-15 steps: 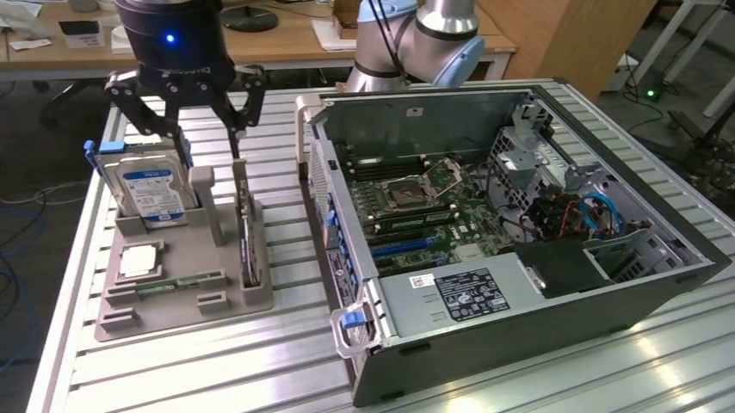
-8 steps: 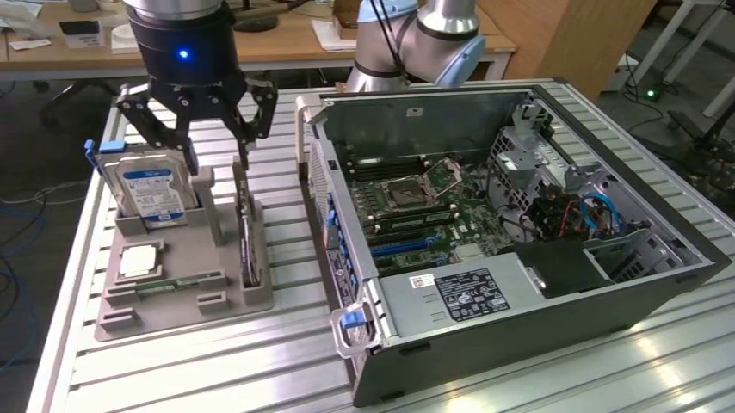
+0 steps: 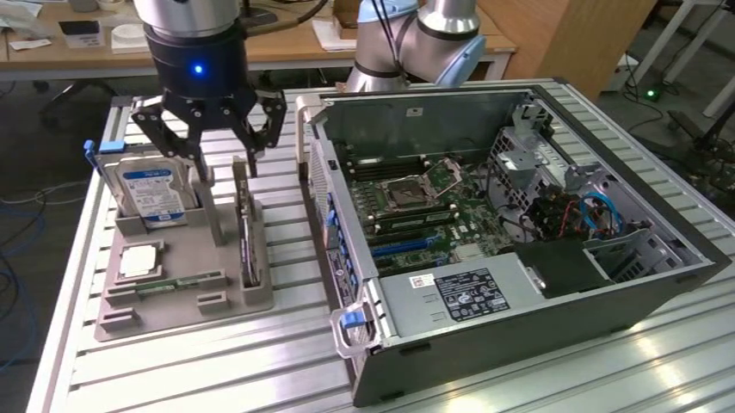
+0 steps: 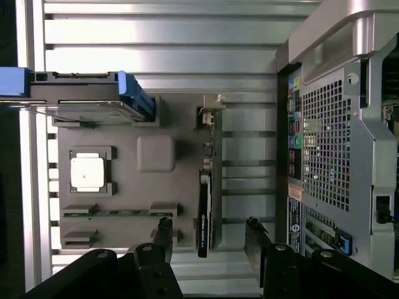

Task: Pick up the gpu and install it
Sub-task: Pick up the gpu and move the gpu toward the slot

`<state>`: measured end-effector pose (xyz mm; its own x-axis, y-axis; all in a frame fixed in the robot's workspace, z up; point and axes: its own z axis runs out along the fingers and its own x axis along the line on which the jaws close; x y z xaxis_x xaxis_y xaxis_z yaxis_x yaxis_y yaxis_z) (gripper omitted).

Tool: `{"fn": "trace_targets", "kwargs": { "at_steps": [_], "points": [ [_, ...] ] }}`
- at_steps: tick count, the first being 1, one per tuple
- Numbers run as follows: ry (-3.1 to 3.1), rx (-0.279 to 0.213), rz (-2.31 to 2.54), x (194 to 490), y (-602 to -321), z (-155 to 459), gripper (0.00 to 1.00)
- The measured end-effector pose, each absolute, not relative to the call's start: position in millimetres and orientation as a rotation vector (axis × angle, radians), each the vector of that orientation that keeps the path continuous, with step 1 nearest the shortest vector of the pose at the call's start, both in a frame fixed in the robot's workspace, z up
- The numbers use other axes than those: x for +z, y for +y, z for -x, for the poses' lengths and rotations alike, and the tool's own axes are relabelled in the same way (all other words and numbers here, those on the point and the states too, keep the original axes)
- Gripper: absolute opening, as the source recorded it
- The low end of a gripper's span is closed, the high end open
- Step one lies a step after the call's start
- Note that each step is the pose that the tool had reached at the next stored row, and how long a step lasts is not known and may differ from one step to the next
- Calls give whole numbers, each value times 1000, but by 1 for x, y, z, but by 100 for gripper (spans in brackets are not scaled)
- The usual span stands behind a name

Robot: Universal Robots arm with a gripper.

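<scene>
Two fingers spread wide, as I read the exterior view: the gripper [image 3: 224,165] hangs over the grey holder tray [image 3: 184,301], jaws either side of the far end of the gpu [image 3: 244,232]. The card stands on edge in its slot, beside the hard drive [image 3: 150,194]. The open computer case [image 3: 517,284] sits to the exterior view's right. On the wrist view, the gpu [image 4: 204,212] runs edge-on between the fingers [image 4: 163,233], apart from both; I see nothing gripped.

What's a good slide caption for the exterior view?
The gripper, jaws open, hovers over the gpu standing on edge in the grey parts tray, beside the open computer case.
</scene>
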<state>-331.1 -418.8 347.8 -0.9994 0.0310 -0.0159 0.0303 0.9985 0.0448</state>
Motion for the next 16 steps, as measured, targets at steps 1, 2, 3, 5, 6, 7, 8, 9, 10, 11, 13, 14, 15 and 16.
{"fn": "trace_targets", "kwargs": {
  "at_steps": [1,2,3,5,6,7,8,9,10,11,13,14,15,16],
  "points": [
    [3124,70,-48,346,-419,331,59],
    [3124,70,-48,344,-419,330,59],
    [3124,70,-48,342,-419,330,59],
    [3125,70,-48,339,-419,329,59],
    [3125,70,-47,337,-419,329,59],
    [3125,70,-47,335,-419,328,59],
    [3126,70,-47,333,-419,328,59],
    [3126,70,-47,331,-419,328,59],
    [3127,70,-46,330,-419,327,59],
    [3129,70,-44,328,-419,327,59],
    [3132,70,-38,324,-420,327,59],
    [3133,70,-35,322,-420,328,59],
    [3134,70,-32,321,-420,328,59],
    [3135,70,-30,319,-420,327,59]
  ]
}}
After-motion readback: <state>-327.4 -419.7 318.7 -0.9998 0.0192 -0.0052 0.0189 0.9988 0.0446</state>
